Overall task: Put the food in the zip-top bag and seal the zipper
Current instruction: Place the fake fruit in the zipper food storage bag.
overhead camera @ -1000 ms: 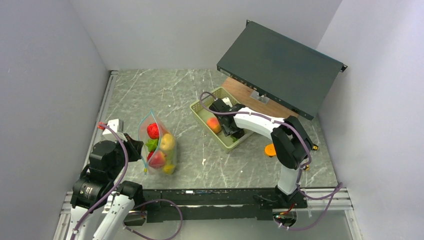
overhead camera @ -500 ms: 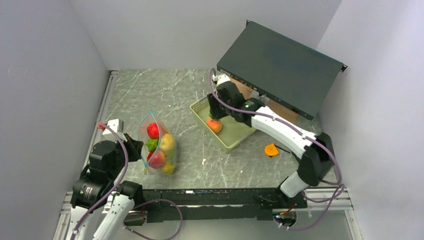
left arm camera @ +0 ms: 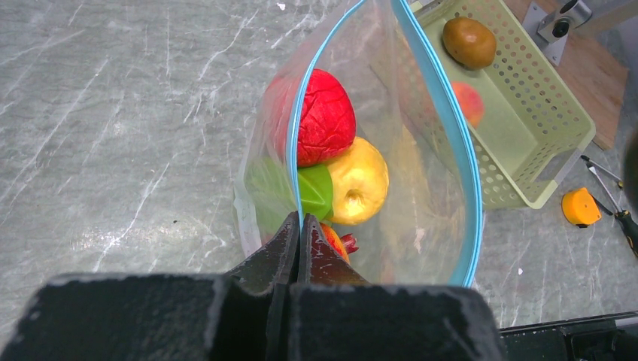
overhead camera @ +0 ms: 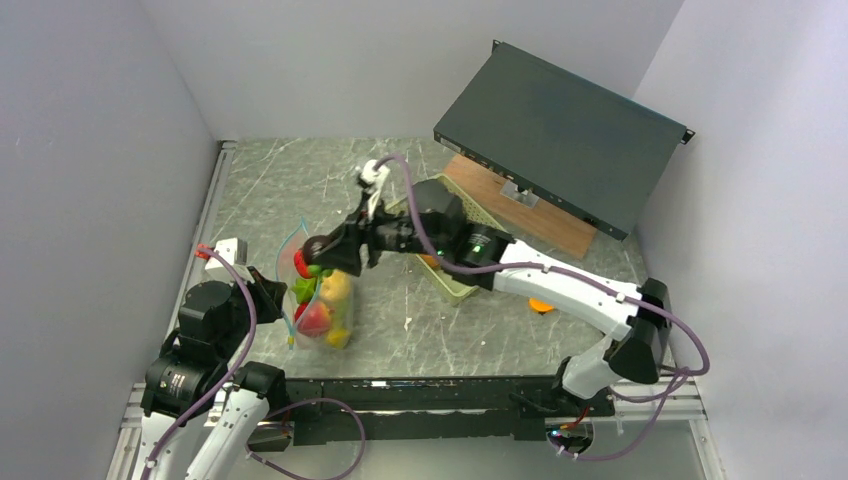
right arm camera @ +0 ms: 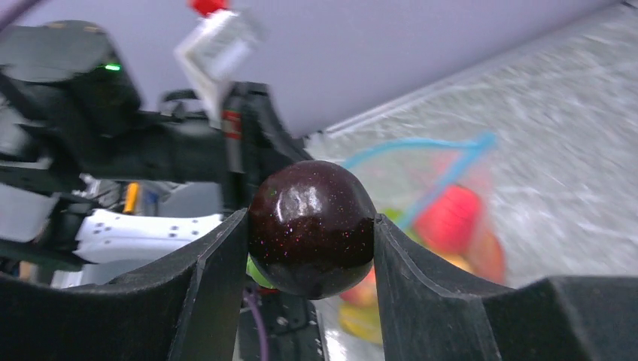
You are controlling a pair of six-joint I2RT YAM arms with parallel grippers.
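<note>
Grey marble counter (overhead camera: 400, 200), and the zip-top bag (left arm camera: 421, 195) stood toward its near left corner, mouth gaping. Down there the left hand (left arm camera: 299, 237) was pinched shut on the zipper (left arm camera: 299, 180) rim; the right hand (overhead camera: 325, 250) clamped a glossy dark fruit (right arm camera: 312, 226) just above that opening. Hard, slick and light, I'd judge: grip across its middle. Bag looked floppy, so hold the rim.

Grey, white-veined tabletop (overhead camera: 400, 190), seen from above. At left, resting on it: clear bag (overhead camera: 322, 305), mouth open, packed with toy fruit (left arm camera: 325, 119). At centre: pale green basket (left arm camera: 527, 143). Near its right end: orange piece (left arm camera: 581, 207) beside screwdrivers (left arm camera: 626, 226). At rear right: wooden board (overhead camera: 545, 225) under a tilted dark panel (overhead camera: 560, 130). Small white fleck (overhead camera: 408, 323) on bare stone between bag and basket.
</note>
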